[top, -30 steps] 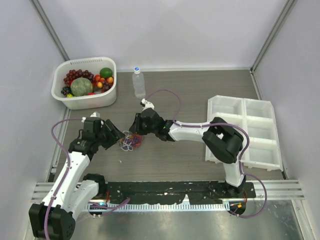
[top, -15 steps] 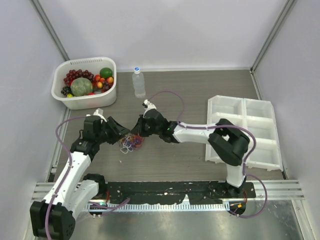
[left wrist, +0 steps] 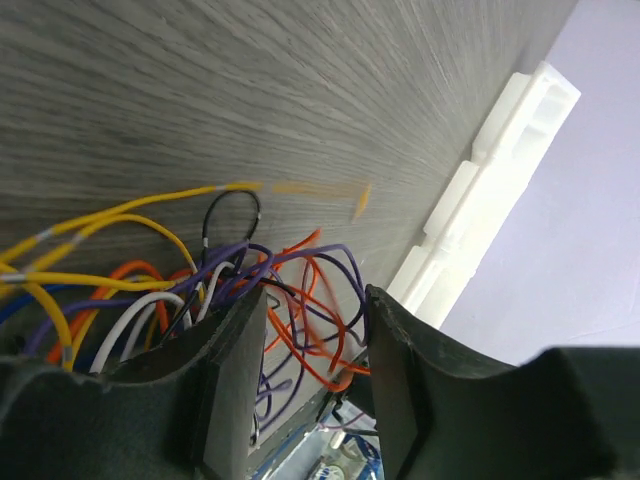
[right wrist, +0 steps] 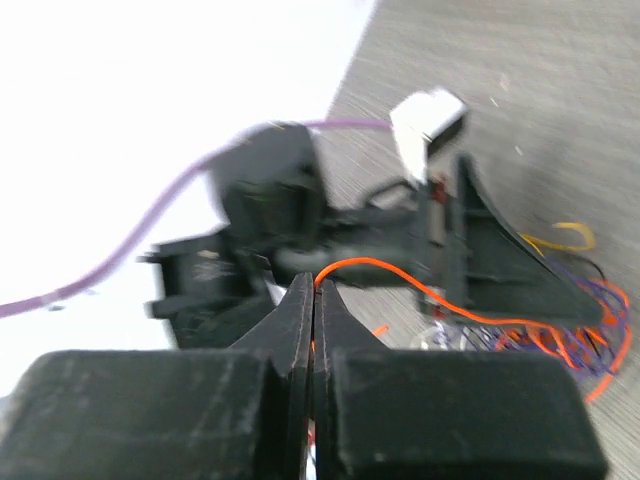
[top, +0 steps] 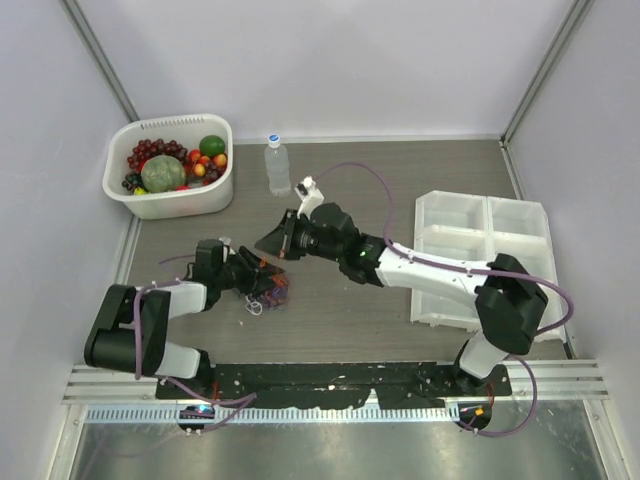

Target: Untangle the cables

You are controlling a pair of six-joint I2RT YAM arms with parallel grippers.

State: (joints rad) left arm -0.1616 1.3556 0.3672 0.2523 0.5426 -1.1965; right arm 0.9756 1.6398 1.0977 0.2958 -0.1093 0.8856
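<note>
Separation step: right gripper [right wrist: 313,300] clenched on orange cable [right wrist: 380,265] leading from cables [top: 272,290]; left gripper [left wrist: 312,305] spread, straddling them at left. Next: anchor bundle, pull gently.

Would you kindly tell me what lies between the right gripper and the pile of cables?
One orange wire, pinched in the right gripper, stretches across to the cables; the right wrist view shows it.

Cables [top: 268,288] lie on table [top: 400,190]; basket [top: 170,207] behind-left, bottle [top: 277,168] behind, tray [top: 486,230] right.
</note>
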